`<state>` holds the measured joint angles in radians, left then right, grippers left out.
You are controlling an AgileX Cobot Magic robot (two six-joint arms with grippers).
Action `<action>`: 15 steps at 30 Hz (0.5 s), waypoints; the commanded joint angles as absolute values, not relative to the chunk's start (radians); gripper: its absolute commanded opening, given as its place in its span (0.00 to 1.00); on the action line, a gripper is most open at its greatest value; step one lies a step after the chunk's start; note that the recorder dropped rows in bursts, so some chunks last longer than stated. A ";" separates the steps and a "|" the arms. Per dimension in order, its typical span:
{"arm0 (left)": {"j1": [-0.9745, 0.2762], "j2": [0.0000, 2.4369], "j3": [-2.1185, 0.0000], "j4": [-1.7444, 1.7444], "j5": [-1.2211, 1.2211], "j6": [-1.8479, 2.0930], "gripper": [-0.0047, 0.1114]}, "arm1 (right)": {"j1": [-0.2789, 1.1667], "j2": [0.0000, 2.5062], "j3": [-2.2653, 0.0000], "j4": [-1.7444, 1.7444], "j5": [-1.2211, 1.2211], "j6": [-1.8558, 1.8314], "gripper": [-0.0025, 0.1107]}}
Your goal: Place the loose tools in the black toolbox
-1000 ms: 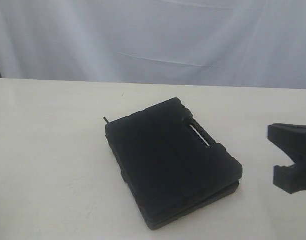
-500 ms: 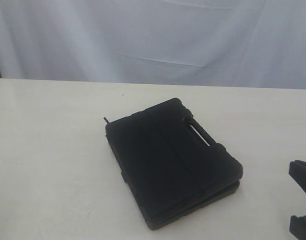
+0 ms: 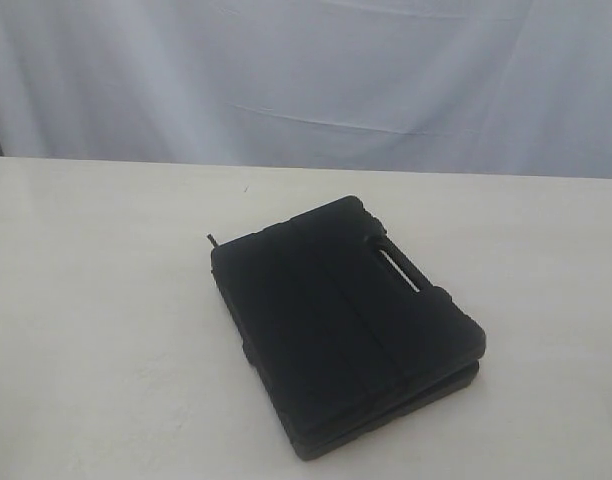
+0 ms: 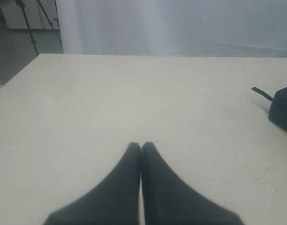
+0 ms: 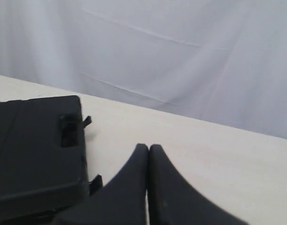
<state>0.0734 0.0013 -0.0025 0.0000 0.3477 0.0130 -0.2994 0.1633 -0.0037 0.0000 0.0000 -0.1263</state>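
So, quick look: black toolbox lies flat, lid down, roughly mid table, a bit near-right. No loose tools on the tabletop in any cam, so I'd guess they're all inside & the job's basically done. Left gripper: jaws pressed together, empty, over bare table w/ just a box corner in its cam. Right gripper same deal, together & empty, close by the box's handle side. Neither shows in the outside cam. Handling: box looks like hard molded plastic, stiff, prob heavy-ish w/ steel tools inside, might slide on the smooth top. Best grab imo is the handle slot on the far right edge. Lid seems slightly raised at the near right corner, maybe not latched. Little black tab pokes out at the far left corner, can't tell what it is.
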 commanded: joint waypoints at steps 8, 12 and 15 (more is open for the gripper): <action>0.069 0.000 0.000 0.000 0.342 0.007 0.04 | -0.361 0.121 0.000 -0.008 0.256 -0.120 0.02; 0.069 0.000 0.000 0.000 0.342 0.007 0.04 | -0.356 0.121 0.000 0.000 0.278 -0.123 0.02; 0.069 0.000 0.000 0.000 0.342 0.007 0.04 | -0.357 0.121 0.000 0.000 0.278 -0.121 0.02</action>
